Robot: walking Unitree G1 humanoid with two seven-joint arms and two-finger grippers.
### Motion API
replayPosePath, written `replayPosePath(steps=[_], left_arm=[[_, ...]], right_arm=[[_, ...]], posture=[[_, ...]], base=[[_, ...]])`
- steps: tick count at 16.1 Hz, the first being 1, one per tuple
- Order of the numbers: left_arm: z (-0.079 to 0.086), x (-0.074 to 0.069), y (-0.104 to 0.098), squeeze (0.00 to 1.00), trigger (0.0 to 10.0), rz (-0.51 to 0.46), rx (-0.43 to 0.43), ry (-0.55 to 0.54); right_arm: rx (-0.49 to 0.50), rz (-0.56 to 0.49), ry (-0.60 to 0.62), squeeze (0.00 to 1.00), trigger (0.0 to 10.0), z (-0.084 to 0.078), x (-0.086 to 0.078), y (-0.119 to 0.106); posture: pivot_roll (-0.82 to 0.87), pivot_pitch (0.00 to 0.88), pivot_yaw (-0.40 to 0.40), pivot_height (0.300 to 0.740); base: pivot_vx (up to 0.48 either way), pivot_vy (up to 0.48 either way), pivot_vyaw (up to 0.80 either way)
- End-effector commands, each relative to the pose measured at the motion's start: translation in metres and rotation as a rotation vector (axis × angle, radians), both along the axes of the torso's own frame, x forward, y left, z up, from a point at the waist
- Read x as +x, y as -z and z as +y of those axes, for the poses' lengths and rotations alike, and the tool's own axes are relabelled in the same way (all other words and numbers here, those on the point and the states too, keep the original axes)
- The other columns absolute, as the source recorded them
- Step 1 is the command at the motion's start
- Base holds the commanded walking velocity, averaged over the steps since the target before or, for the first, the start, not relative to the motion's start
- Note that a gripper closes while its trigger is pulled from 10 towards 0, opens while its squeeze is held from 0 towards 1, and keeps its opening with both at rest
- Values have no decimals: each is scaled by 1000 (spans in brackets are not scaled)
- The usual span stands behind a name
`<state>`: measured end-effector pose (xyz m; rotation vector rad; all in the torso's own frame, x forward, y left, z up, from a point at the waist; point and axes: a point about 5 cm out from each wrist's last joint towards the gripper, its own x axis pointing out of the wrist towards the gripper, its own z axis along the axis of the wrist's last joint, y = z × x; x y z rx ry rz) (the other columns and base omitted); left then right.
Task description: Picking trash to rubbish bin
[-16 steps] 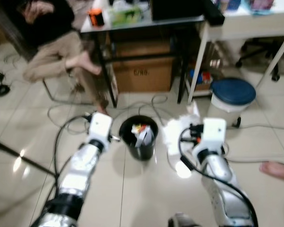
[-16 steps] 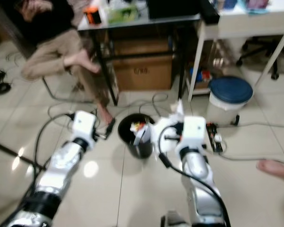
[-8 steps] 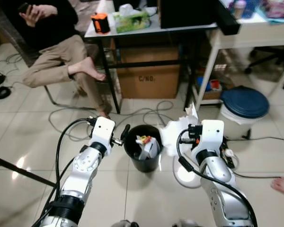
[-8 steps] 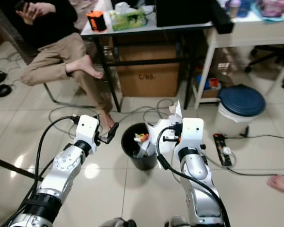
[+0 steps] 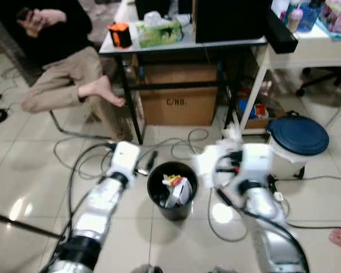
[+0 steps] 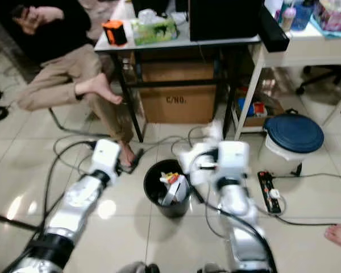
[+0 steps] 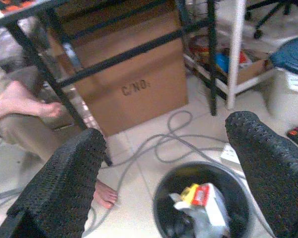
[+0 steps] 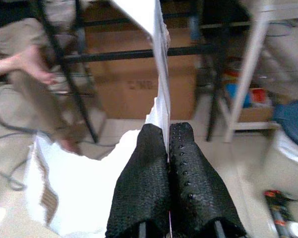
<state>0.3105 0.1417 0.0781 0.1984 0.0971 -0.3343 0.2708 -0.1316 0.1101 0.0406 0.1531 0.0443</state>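
Still, right gripper (image 8: 168,148) fingers pinch white paper (image 8: 89,198) beside bin (image 5: 171,190); left gripper (image 7: 164,158) stays spread.

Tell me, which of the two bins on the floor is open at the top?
The small black bin between the robot's two arms: it has no lid and trash shows inside. The white bin beside the white desk is shut under a blue lid.

Rubbish bin (image 5: 171,189) between my two grippers; cardboard box (image 5: 178,94) under table (image 5: 159,44) beyond it; lidded bin (image 5: 296,142) right of my right gripper (image 8: 167,148).
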Motion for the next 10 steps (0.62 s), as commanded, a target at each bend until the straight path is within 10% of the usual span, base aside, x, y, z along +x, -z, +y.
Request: replayPosePath(steps=[1, 10], left_arm=[[-4, 0, 0, 0, 10000, 4, 5, 8], [-3, 0, 1, 0, 10000, 5, 11, 7]], right_arm=[[-18, -10, 11, 0, 10000, -5, 0, -2], [-35, -21, 1, 0, 10000, -3, 0, -3]], posture=[[-69, 136, 96, 740], [-69, 133, 101, 740]], base=[[345, 0, 0], [342, 0, 0]])
